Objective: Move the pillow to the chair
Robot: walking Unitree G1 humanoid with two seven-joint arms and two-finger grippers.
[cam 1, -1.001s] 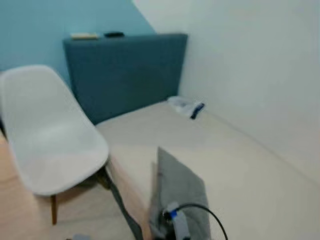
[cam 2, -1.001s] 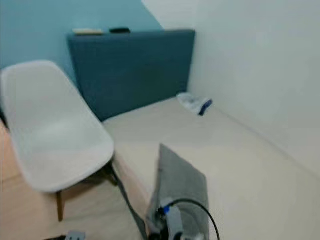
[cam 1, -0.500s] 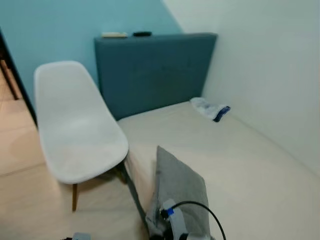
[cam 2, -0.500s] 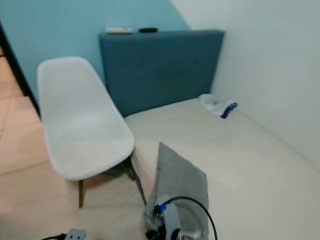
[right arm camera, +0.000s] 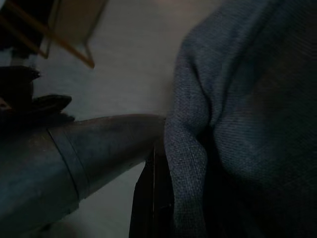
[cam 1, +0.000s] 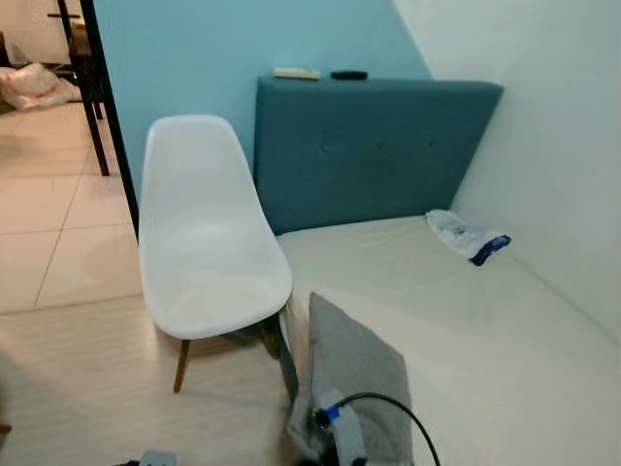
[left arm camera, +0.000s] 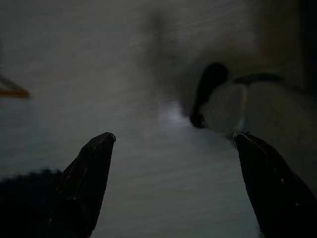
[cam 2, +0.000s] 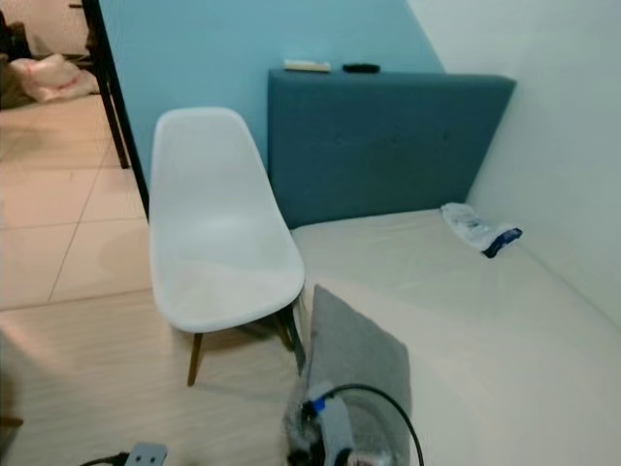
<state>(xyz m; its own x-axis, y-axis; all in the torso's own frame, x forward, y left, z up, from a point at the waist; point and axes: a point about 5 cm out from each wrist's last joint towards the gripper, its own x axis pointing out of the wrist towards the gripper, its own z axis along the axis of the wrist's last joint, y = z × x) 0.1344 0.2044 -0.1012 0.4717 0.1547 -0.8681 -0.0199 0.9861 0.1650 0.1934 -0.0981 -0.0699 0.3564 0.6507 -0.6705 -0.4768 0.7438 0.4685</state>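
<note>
Taking the chair [cam 1: 209, 243] as the landmark: it is a white shell seat on wooden legs, standing on the floor [cam 1: 78, 388] just beside the edge of the bed [cam 1: 466, 330], with its seat facing the camera and bare. Behind it and to its right rises the blue headboard [cam 1: 374, 146], and a small white and blue packet [cam 1: 466, 235] lies on the mattress well to its right.

The left gripper [left arm camera: 173, 144] hangs low over the floor, its two black fingers spread wide with nothing between them; it appears idle.

The pillow [cam 2: 359, 364], grey, is to the right of the chair and nearer the camera, held up on edge over the bed's near corner, close to the chair's front right leg. Its long axis runs roughly away from the camera, about parallel to the chair's side. The right gripper [right arm camera: 158, 163] has it: in the right wrist view the grey fabric is bunched against a black finger, so the fingers look closed on a fold of the pillow's lower edge.

The coming move turns on this: the seat lies to the left of the pillow and a little farther from the robot, at about the same height or slightly higher. Judging from that, the right arm needs to carry the pillow leftward, clearing the seat's right rim.
</note>
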